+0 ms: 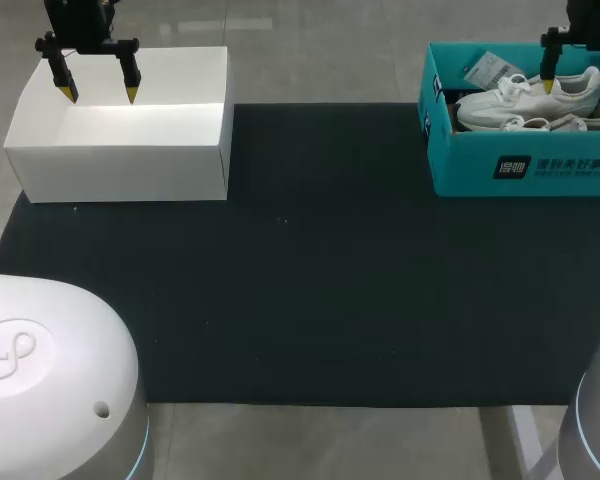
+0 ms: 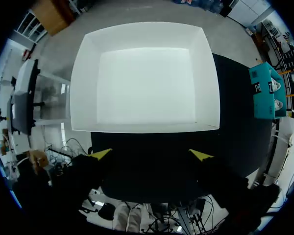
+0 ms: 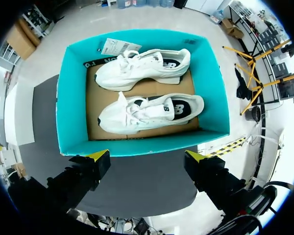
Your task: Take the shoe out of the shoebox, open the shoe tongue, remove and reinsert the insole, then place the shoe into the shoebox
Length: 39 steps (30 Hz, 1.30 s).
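Two white shoes [image 3: 142,68] and a paper tag [image 3: 115,46] lie in the teal shoebox [image 3: 71,112]; both jaws stand wide, empty.

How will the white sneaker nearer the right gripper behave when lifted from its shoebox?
The white sneaker is probably light; its soft-looking upper may give, while the thick sole likely stays stiff. Standing on its sole, its laces could dangle.
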Available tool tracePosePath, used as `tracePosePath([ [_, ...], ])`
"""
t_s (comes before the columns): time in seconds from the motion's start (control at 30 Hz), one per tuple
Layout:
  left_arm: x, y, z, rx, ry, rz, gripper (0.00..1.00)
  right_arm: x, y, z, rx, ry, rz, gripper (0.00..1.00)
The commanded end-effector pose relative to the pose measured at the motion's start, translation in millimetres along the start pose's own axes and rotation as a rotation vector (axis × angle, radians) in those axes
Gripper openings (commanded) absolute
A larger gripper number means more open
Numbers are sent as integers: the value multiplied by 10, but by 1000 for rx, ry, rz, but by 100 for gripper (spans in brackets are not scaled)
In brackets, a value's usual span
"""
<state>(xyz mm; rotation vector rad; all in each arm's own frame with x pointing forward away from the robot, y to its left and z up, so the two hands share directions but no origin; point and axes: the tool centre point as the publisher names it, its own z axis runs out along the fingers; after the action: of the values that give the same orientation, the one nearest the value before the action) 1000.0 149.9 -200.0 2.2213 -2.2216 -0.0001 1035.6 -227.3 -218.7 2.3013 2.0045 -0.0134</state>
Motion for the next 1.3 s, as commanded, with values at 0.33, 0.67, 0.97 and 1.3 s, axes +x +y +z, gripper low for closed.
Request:
tracePosePath([
  [0.33, 0, 0, 0, 0, 0, 0, 100, -760, 342, 653, 22, -43, -23, 100],
  [0.67, 0, 0, 0, 0, 0, 0, 100, -1070, 555, 964, 24, -65, -35, 100],
  [0.97, 0, 0, 0, 0, 0, 0, 100, -1073, 628, 1178, 28, -58, -59, 100],
  [1.3, 0, 0, 0, 0, 0, 0, 100, -1072, 592, 1462, 34, -37, -64, 100],
])
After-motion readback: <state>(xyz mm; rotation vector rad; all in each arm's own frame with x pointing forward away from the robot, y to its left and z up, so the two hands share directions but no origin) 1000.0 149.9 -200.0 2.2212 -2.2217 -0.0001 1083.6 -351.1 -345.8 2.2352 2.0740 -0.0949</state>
